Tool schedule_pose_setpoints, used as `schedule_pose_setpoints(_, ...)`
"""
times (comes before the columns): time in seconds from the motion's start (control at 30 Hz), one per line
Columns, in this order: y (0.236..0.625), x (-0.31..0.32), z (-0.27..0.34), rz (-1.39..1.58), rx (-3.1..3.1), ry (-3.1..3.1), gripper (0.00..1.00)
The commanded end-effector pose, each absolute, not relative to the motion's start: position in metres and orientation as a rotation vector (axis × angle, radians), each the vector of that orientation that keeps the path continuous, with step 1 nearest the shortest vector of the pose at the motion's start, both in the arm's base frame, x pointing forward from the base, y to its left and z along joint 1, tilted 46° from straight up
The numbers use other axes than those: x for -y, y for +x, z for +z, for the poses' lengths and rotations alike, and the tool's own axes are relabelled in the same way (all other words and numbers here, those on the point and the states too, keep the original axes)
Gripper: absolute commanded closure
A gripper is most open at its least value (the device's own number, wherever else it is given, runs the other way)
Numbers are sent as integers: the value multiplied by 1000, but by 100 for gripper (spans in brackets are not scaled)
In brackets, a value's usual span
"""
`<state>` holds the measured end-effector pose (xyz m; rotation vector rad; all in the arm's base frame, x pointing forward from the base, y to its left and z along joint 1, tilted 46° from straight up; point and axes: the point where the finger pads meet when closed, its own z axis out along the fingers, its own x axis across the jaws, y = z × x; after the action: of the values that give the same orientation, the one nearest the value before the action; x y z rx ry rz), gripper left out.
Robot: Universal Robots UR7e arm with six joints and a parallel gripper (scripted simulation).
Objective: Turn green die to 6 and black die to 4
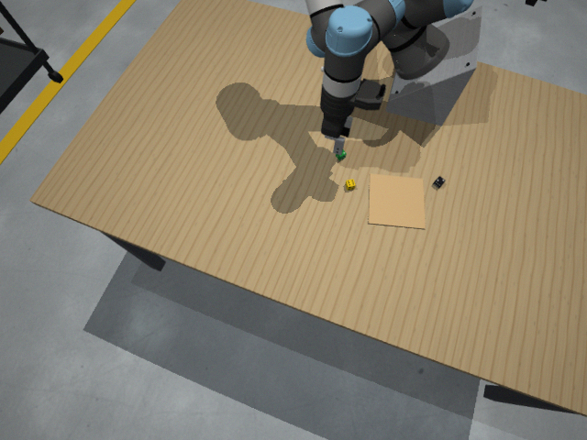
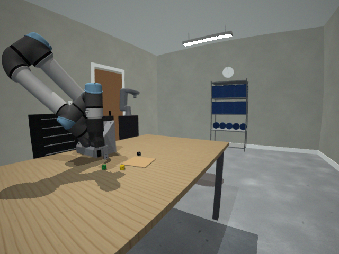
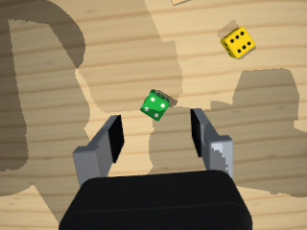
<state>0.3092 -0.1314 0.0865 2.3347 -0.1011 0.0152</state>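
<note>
The wood-grained table (image 1: 213, 246) (image 2: 82, 218) (image 3: 29, 211) spreads beneath everything, with the arm (image 1: 341, 68) (image 2: 94, 101) reaching over it and casting a broad shadow. Next in size comes the thin tan mat (image 1: 396, 201) (image 2: 140, 161) (image 3: 180, 2), lying flat on the tabletop. The gripper (image 1: 339, 146) (image 2: 103, 155) (image 3: 156, 126) points down with its two fingers spread wide and nothing between them. Smallest are the three dice, all off the mat. The green die (image 1: 341, 155) (image 2: 104, 166) (image 3: 154, 104) sits on the table just ahead of the fingertips in the wrist view, four pips up. The yellow die (image 1: 349, 183) (image 2: 122, 166) (image 3: 239, 43) shows six, near the mat's left edge in the top view; the black die (image 1: 438, 181) (image 2: 139, 153) rests near the opposite edge, its top number too small to tell.
</note>
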Motion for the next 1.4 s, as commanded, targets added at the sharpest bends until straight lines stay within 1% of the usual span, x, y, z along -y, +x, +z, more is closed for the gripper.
schedule_pose_setpoints(0.0,309,138,80,17,101,2334,0)
schedule_pose_setpoints(0.43,309,150,69,17,101,2334,0)
schedule_pose_setpoints(1.37,309,151,68,17,101,2334,0)
